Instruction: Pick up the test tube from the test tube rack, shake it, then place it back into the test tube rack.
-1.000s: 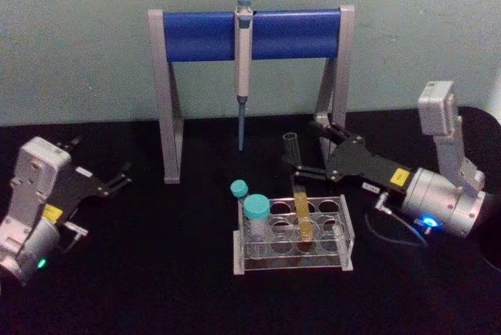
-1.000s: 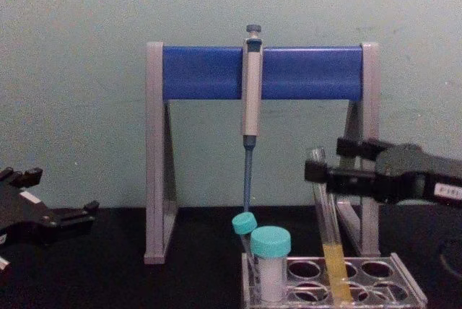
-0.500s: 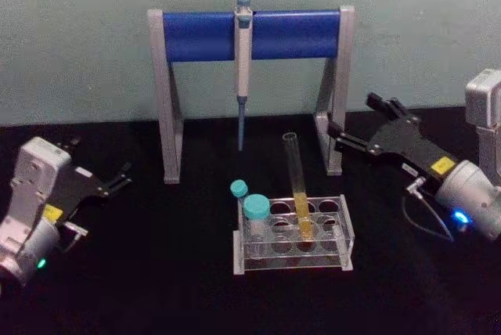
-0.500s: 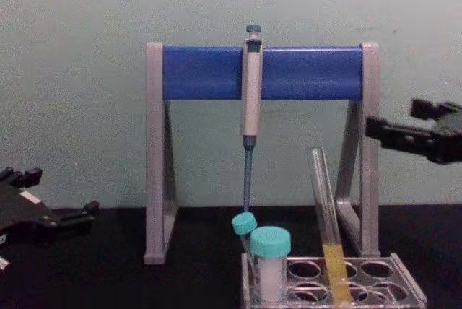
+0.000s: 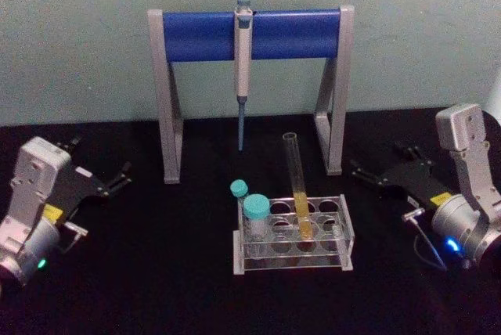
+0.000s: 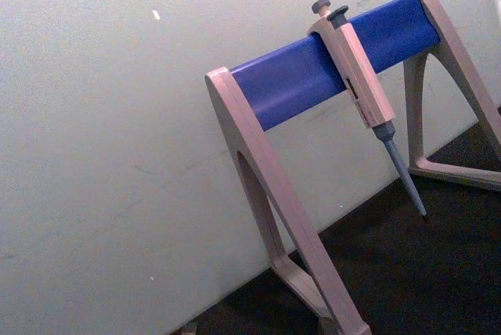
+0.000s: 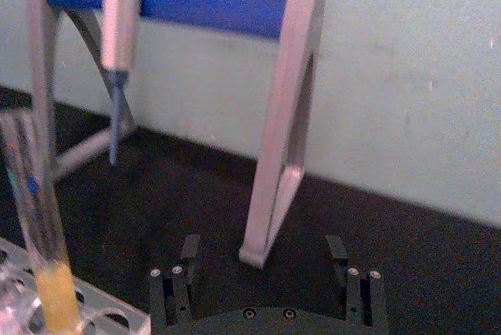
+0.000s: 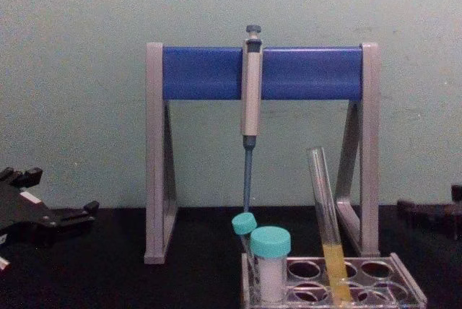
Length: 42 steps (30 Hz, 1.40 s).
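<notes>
- our right gripper (image 5: 368, 174) has drawn back from the test tube (image 5: 297, 186): a second ago it sat right at the tube's upper part, and now it lies low at the right of the head frame, well apart from the tube, its fingers spread and empty.
- the test tube stands in the test tube rack (image 5: 344, 243), leaning a little toward the upper left of the head frame, its yellow liquid settled in the lower part; it looks unmoved over the last second.
- we judge that the tube is back in the rack and the arm is retreating, so the task looks about finished; whether the shake was done, these frames cannot tell us.
- our left gripper (image 5: 119, 178) sits parked at the left of the head frame, over the desk (image 5: 172, 272), fingers apart, nothing between them.
- count, from the head and chest frames: one test tube, one test tube rack, two teal-capped vials (a larger one (image 5: 256, 217) in the rack's front left, a smaller one (image 5: 239, 190) just behind it).
- further: one pipette (image 5: 243, 61) hanging on one blue-and-grey pipette stand (image 5: 200, 35) at the upper centre, and two grippers.
</notes>
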Available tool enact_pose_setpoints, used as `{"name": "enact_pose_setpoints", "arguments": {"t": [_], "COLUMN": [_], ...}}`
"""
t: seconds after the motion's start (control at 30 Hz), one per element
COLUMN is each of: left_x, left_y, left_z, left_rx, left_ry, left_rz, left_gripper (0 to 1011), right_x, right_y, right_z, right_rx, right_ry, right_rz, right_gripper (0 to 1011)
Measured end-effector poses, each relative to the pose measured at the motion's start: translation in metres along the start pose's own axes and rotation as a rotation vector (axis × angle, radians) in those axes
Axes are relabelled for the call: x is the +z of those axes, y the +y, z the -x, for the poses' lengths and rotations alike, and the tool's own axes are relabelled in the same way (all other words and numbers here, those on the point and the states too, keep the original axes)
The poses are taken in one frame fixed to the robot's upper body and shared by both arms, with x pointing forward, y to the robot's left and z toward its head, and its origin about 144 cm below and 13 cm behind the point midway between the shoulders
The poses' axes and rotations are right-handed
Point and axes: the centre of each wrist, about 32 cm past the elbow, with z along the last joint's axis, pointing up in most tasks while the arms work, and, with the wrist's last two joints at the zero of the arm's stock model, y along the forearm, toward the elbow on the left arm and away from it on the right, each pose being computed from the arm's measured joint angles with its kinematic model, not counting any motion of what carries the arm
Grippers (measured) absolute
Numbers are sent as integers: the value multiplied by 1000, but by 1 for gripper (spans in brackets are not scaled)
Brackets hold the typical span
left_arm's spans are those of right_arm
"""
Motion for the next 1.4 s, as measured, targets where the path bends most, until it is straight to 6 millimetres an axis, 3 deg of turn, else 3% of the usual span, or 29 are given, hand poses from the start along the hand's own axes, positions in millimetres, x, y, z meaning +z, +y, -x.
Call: {"name": "enact_pose_setpoints", "arguments": {"t": [0.37, 1.4], "left_x": [0, 0], "left_y": [0, 0], "left_z": [0, 0], "left_rx": [0, 0], "left_ry": [0, 0], "left_rz": [0, 0], "left_gripper": [1001, 1001], "right_x": [-10, -10], "right_y": [5, 4], "right_z": [2, 2], "right_rx": [-22, -22], "right_ry": [27, 21], "right_rz": [49, 53], "right_gripper": [1000, 1000]}}
